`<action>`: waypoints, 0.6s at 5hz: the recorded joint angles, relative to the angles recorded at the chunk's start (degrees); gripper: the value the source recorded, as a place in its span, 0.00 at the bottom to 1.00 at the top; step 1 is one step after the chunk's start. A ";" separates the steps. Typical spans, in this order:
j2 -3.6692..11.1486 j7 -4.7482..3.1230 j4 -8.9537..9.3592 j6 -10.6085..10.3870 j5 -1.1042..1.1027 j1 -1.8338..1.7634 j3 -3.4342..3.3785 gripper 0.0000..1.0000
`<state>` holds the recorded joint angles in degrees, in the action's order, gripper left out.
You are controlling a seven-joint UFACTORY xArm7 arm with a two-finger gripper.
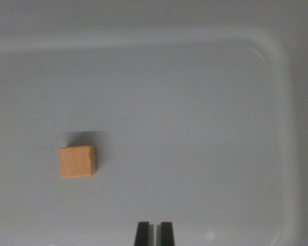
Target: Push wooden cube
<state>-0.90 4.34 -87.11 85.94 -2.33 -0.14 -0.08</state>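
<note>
The gripper [154, 233] is showing at the bottom edge of the wrist view, only its two dark fingertips [142, 233] poking into the frame. They are sitting nearly together, with just a thin sliver of pale surface between them, and they are holding nothing. They are hanging over the bare floor of a pale grey tray [195, 128], touching no object.

Up and toward the wrist view's left of the fingertips, the wooden cube [78, 161] is resting on the tray floor, well apart from the gripper. It is lying flat, its light top face turned to the camera and a narrow darker side face showing on the side nearer the gripper. A soft shadow is falling just beyond its far edge.

Farther out, the tray's raised rim [285, 128] is curving around the far side and the wrist view's right, with a rounded corner at upper right.
</note>
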 joint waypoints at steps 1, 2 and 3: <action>0.00 0.00 0.00 0.00 0.00 0.00 0.00 0.00; 0.43 0.55 1.54 -1.80 -0.15 -0.27 -0.19 0.00; 0.43 0.55 1.54 -1.80 -0.15 -0.27 -0.19 0.00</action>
<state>-0.47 4.89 -85.57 84.13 -2.49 -0.41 -0.27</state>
